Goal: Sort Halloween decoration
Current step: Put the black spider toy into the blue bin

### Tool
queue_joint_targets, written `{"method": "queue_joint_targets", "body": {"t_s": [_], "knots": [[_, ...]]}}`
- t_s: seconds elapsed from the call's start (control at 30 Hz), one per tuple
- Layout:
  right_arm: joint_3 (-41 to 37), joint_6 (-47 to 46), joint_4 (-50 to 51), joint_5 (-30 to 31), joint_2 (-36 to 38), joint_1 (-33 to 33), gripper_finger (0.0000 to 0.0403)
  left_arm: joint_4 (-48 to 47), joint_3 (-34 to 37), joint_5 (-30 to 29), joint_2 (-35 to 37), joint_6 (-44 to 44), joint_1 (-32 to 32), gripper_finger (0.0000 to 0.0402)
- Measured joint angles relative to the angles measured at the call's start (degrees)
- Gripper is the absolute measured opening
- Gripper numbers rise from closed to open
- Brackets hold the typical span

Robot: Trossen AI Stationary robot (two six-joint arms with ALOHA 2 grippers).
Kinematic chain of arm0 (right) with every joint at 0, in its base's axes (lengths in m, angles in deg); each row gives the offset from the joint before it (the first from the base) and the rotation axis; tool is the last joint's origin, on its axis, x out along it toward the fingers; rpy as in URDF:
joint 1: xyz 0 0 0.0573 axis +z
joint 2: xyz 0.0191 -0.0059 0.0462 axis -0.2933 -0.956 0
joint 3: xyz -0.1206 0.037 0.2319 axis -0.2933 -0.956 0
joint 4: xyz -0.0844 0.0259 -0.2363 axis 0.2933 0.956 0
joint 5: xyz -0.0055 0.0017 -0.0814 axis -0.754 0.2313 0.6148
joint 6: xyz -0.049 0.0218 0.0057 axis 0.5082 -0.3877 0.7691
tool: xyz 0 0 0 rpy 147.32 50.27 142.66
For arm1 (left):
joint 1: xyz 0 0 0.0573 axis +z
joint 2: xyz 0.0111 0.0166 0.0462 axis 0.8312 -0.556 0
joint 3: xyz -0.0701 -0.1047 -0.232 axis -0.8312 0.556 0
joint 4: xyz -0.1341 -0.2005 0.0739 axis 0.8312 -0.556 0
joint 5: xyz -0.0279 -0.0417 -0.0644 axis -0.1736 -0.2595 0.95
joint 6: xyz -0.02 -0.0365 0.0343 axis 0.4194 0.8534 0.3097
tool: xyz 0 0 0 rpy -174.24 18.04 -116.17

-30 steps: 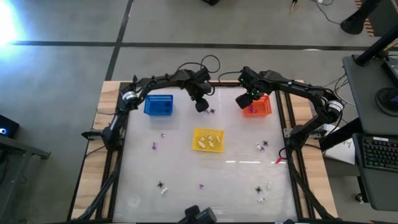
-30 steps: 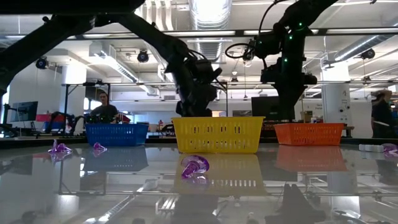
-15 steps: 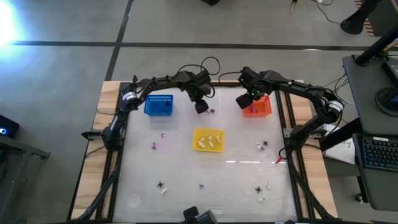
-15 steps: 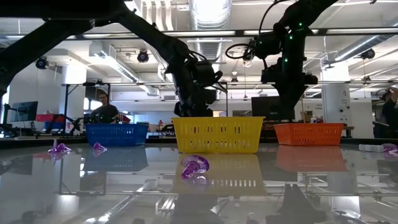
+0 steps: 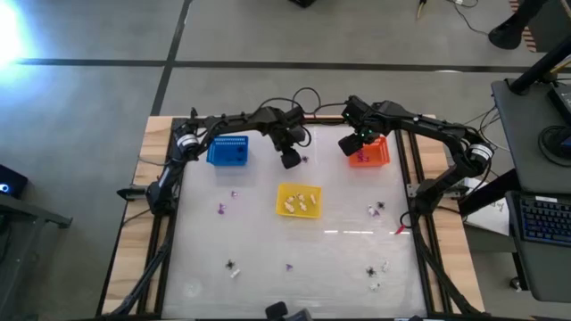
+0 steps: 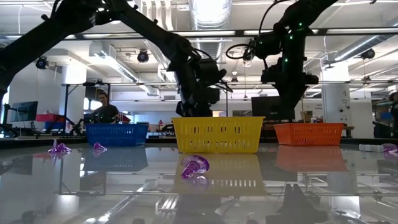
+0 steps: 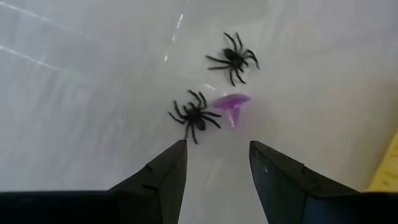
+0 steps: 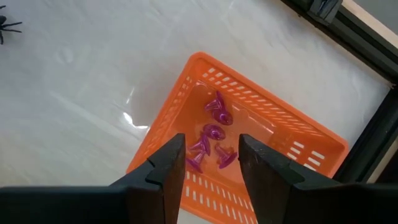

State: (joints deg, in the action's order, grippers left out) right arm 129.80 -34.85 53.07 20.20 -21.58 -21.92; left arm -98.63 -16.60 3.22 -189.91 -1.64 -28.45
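A: Left wrist view first: left gripper (image 7: 214, 163) fingers parted, a clear gap between them, nothing held, nothing touched. Just beyond the tips lies a small black plastic spider (image 7: 194, 116), touching or nearly touching a tiny purple mushroom-shaped trinket (image 7: 232, 104). A second black spider (image 7: 233, 58) sits a bit farther out on the white tabletop (image 7: 81, 87).

B: Where is that from above?

A: In the high view the left gripper (image 5: 290, 158) hangs between the blue square mesh basket (image 5: 227, 150) and the orange square mesh basket (image 5: 368, 151), behind the yellow square mesh basket (image 5: 298, 200). The spider cluster is the dark speck just beside it.

B: Right gripper?

A: Right gripper (image 8: 211, 155) is also spread, empty, hovering over the orange basket's (image 8: 311, 146) near edge. Inside that basket lie several purple trinkets (image 8: 214, 132). High view puts it (image 5: 350, 144) at the basket's left side.

B: Other decorations?

A: Cream pieces (image 5: 299, 202) in the yellow basket. Loose bits scattered over the table: purple ones (image 5: 221, 209) on the left, a black one (image 5: 229, 265) near the front, a few black and white ones (image 5: 376, 209) on the right. Low view shows one purple trinket (image 6: 194, 167) in front of the yellow basket (image 6: 217, 134). Blue basket's contents: cannot tell.
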Motion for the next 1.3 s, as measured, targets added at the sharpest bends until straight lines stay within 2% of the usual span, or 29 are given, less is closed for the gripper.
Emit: {"method": "queue_joint_targets", "body": {"t_s": [0.13,0.43,0.73,0.97,1.07,1.3], "knots": [[0.0,-0.8,0.0,-0.1,0.0,0.0,0.0141,0.3,0.0,-2.6,-1.0,1.4,0.1,0.0157],[0.0,-1.0,0.0,-0.1,0.0,0.0,0.0141,-1.0,-0.7,-1.5,-1.1,1.0,0.2,0.0157],[0.0,-0.9,0.0,-0.1,0.0,0.0,0.0141,-3.7,-5.0,-1.3,-1.2,-6.6,0.1,0.0157],[0.0,0.1,0.0,-0.1,0.0,0.0,0.0141,-13.2,-12.1,-1.7,-1.1,-11.5,0.1,0.0157],[0.0,0.7,0.0,-0.1,0.0,0.0,0.0141,-14.3,-14.4,-2.0,-1.1,-12.1,0.1,0.0157],[0.0,0.7,0.0,-0.1,0.0,0.0,0.0141,-16.1,-14.3,-2.4,-1.1,-17.5,0.3,0.0157]]}}
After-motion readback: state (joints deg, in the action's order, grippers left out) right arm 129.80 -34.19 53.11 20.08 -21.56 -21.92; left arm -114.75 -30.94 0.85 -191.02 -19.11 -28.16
